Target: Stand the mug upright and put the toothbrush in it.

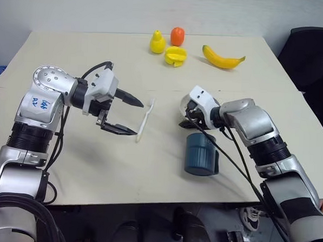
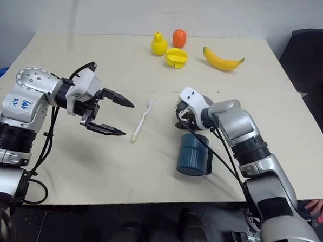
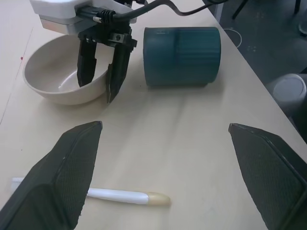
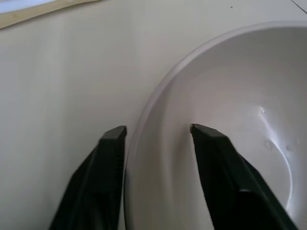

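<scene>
Two claws are in our view over the tabletop (image 1: 94, 171). We find the left claw (image 1: 133, 117) spread wide, empty, beside the toothbrush (image 1: 145, 120), which lies flat. The right claw (image 4: 158, 132) straddles the rim of the beige bowl (image 3: 53, 72), one finger inside, one outside, not yet pinching. The mug (image 1: 201, 154) lies on its side just beside the bowl.

Blue handwritten marks stand on the left arm's silver shoulder casing (image 1: 41, 104), too scrawled to read; no other text, label or number is legible
</scene>
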You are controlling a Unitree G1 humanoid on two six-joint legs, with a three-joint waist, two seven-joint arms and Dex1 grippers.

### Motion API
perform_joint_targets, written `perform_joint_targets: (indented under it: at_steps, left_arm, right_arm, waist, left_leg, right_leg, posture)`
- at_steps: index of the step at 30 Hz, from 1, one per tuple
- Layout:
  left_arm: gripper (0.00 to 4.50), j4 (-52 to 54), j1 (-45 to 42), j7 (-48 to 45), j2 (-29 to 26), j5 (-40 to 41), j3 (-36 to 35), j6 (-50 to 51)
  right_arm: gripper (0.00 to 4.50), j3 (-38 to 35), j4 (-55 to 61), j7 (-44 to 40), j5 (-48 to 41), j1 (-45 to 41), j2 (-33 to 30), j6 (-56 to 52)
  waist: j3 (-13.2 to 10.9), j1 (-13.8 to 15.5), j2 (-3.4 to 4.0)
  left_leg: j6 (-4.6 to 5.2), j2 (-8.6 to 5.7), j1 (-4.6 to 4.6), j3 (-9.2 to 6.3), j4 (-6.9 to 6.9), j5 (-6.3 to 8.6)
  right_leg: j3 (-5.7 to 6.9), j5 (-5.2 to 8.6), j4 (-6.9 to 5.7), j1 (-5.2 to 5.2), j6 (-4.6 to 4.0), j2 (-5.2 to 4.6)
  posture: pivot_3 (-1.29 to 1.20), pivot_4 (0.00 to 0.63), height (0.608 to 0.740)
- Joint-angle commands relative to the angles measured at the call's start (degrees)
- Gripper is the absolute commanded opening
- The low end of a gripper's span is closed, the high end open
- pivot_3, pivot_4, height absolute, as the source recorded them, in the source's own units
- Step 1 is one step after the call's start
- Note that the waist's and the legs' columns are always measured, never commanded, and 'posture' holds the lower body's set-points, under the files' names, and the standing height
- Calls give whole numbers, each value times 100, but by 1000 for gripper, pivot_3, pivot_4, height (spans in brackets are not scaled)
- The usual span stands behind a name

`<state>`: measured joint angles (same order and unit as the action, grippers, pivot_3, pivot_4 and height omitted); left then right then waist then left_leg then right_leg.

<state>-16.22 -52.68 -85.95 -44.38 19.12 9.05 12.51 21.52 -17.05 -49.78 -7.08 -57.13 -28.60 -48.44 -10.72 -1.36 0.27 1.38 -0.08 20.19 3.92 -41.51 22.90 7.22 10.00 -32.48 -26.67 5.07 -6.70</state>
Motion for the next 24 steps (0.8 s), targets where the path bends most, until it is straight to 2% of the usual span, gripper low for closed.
perform_joint_targets:
  at_steps: [1,4,7,12,15,17,19,21,24]
  left_arm:
    - [4500,139,-158,-93,-111,-21,-170,-33]
    - [4500,129,-179,-67,-93,-26,-174,-24]
    - [4500,142,-196,-65,-61,-2,-175,10]
    - [4500,244,-191,-75,25,74,-157,79]
    - [4500,401,-141,-115,152,145,-123,109]
    - [4500,555,-108,-150,247,189,-78,115]
    - [4500,731,-155,-179,403,371,-49,301]
    - [4500,850,-221,-230,527,538,-40,507]
    - [4500,924,-327,-347,664,756,-16,717]
  right_arm:
    - [953,-180,-73,15,102,-267,59,279]
    - [23,-159,-106,-73,160,-329,32,399]
    - [23,-48,52,-213,363,-392,-143,602]
    - [23,-304,759,-475,448,-417,-857,511]
    - [23,-579,2021,-904,636,320,-2352,599]
    - [23,-1280,2862,-1030,451,1134,-3213,244]
    - [23,-2487,3635,-1096,411,2463,-3866,-212]
    - [23,-3660,4268,-1105,519,3723,-3956,-676]
    - [23,-5065,5238,-1000,503,5105,-3403,-1535]
  waist:
    - [0,-24,0]
    - [0,-29,0]
    - [-2,-30,3]
    - [-5,8,8]
    - [-10,136,16]
    - [-10,212,17]
    - [-11,293,15]
    - [-10,306,11]
    - [-10,280,11]
  left_leg:
    - [0,-1,-1,0,0,0]
    - [0,1,-3,0,0,0]
    - [-1,3,-2,0,1,0]
    - [0,-2,3,-5,-1,0]
    - [0,-4,10,-10,-1,0]
    - [0,-2,16,-15,3,3]
    - [2,-2,15,-10,7,5]
    - [3,0,16,-12,9,6]
    - [4,-1,7,-4,-4,6]
  right_leg:
    - [-2,0,0,0,0,-1]
    - [-2,0,-1,1,0,0]
    - [-1,0,-1,0,0,1]
    - [2,0,2,0,0,-4]
    - [5,0,7,-1,0,-6]
    - [14,1,19,-1,0,-4]
    - [14,0,30,0,1,-1]
    - [21,-2,39,9,5,-1]
    - [9,-12,36,24,19,-1]
  posture:
    - [0,150,740]
    - [0,150,740]
    - [0,150,740]
    - [0,150,740]
    - [0,150,740]
    - [0,150,740]
    - [0,150,740]
    - [0,150,740]
    - [0,150,740]
